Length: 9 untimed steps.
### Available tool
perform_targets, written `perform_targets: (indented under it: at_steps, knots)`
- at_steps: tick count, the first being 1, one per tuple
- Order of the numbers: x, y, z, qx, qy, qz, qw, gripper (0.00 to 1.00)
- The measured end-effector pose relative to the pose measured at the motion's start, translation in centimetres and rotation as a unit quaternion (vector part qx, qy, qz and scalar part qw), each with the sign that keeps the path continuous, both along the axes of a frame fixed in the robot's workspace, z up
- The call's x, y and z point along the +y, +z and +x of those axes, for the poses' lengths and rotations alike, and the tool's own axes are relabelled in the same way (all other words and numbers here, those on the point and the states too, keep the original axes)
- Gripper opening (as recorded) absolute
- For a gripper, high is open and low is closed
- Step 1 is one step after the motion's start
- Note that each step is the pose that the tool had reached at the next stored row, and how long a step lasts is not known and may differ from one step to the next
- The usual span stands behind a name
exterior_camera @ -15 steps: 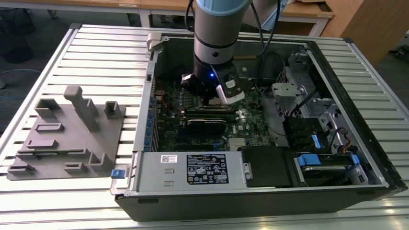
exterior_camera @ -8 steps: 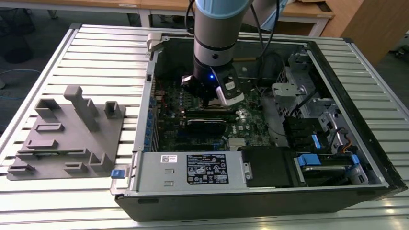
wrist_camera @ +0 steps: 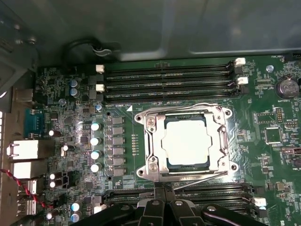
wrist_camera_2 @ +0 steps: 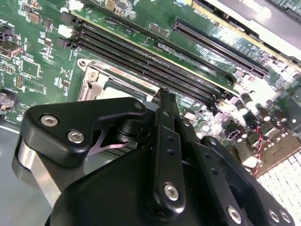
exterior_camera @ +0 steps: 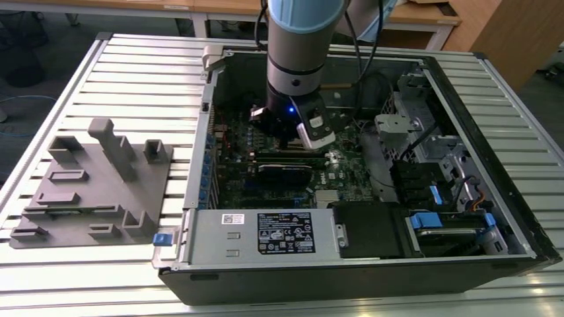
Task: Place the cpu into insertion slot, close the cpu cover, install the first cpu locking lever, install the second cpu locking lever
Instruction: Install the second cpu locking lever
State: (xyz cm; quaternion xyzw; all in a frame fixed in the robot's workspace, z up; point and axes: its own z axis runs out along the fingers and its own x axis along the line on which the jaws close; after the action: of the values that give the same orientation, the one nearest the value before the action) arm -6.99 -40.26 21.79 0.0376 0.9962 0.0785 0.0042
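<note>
Hand [wrist_camera: 162, 188] fingers looked pressed together beside the silvery square metal cpu cover [wrist_camera: 186, 141]; I feared slipping might scrape the green motherboard [wrist_camera: 263, 117].

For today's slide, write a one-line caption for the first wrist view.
The cpu sits in its socket under the closed cpu cover on the green motherboard, with the gripper beside it.

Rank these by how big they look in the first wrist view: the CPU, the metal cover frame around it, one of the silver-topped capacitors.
1. Silvery square metal cpu cover, framing the chip.
2. Flat square cpu with dull silver-grey top, inside the frame's cut-out.
3. Small round silver-topped capacitor, clearly smallest.
All lie on the same green board, so distance hardly skews this.
</note>
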Motion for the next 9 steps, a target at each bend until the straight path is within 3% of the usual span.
perform_targets:
  at_steps: [9]
  knots:
    - [-0.03, -0.85, -0.13, -0.0001, 0.0, -0.0004, 1.0, 0.11]
